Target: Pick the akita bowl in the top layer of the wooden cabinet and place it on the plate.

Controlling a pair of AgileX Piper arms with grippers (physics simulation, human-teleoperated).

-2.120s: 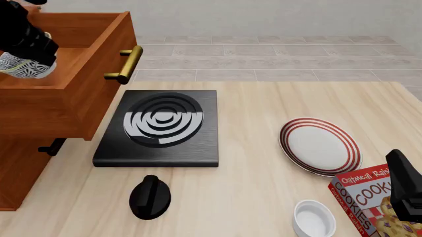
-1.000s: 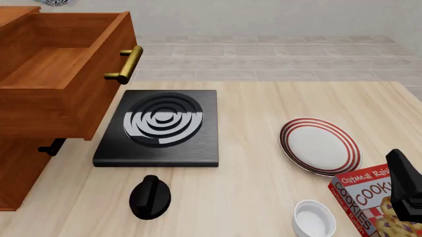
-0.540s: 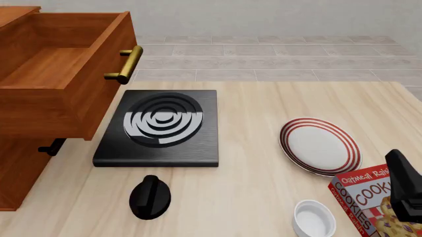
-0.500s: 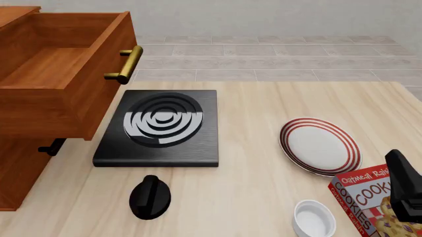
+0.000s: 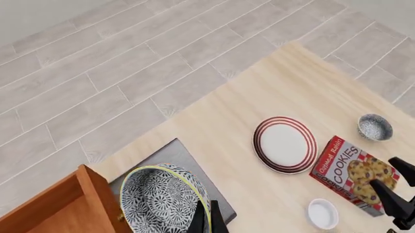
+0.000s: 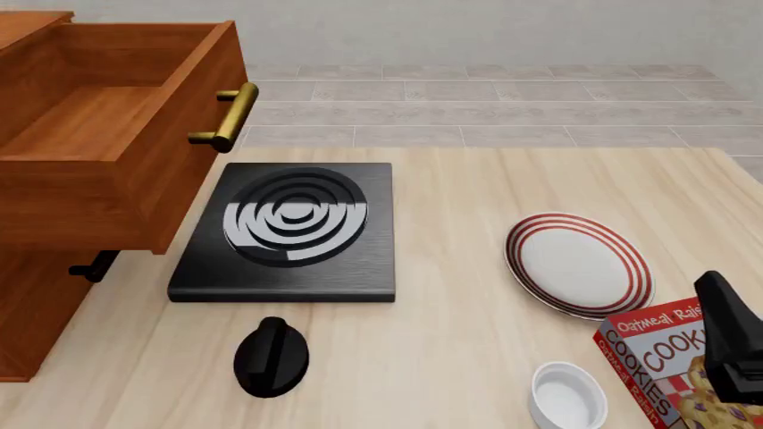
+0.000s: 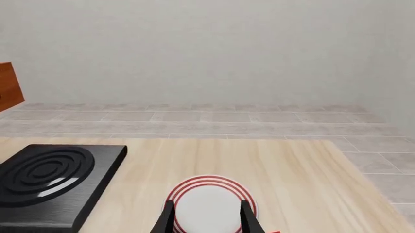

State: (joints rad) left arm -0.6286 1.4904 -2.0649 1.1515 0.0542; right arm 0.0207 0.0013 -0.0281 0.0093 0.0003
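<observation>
High above the table, my left gripper [image 5: 206, 221] is shut on the rim of the akita bowl [image 5: 162, 199], a speckled dark-and-white bowl seen only in the left wrist view. Neither shows in the front view. The top layer [image 6: 107, 134] of the wooden cabinet [image 6: 36, 313] stands pulled out with nothing in it. The plate [image 6: 581, 264] [image 5: 284, 144] [image 7: 209, 206], white with red rings, lies on the table at the right. My right gripper [image 7: 207, 221] [image 6: 733, 349] is open and holds nothing, low at the table's near right, pointing at the plate.
A black stove [image 6: 292, 228] lies between cabinet and plate, with a black knob-shaped object [image 6: 272, 356] in front of it. A cookie box [image 6: 667, 353] and a white ramekin [image 6: 566, 396] sit near the right gripper. Another small patterned bowl [image 5: 374, 127] sits beyond the box.
Two seconds ago my left gripper held the bowl just over the open drawer. It has since risen out of the front view. Nothing has visibly moved in the last half second.
</observation>
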